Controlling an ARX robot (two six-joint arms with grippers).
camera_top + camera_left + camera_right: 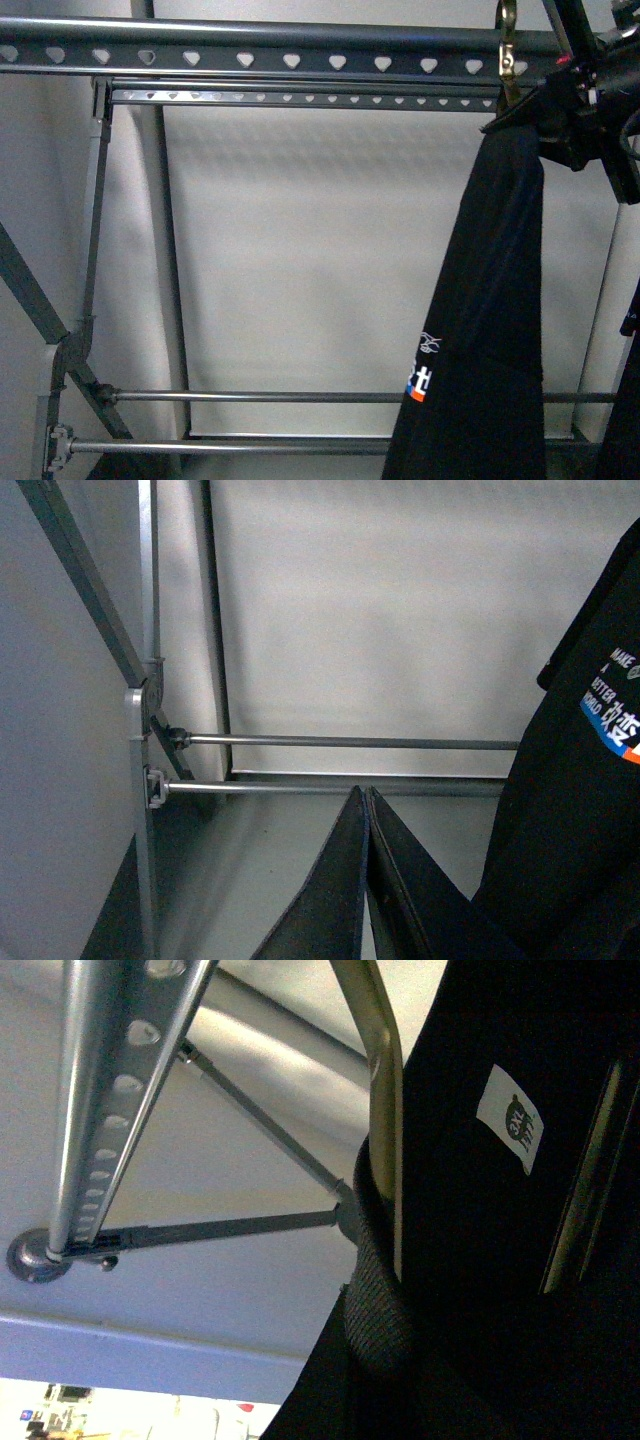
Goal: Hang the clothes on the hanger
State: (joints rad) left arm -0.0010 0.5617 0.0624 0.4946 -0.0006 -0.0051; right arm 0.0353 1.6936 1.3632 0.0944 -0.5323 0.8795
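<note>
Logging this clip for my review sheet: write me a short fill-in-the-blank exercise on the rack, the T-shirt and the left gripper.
1. The holes along the top rail of the rack are ___-shaped.
2. In the front view, the black T-shirt hangs toward the ___ end of that rail.
3. The left gripper is ___, with nothing between its fingers.
Missing words: heart; right; shut.

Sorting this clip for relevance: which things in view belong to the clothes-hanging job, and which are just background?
Job:
- black T-shirt
- gold hook at its collar
- dark grey rack with heart-shaped holes
- right gripper by the shirt's top

Just there:
- white wall
- left gripper, shut and empty
</note>
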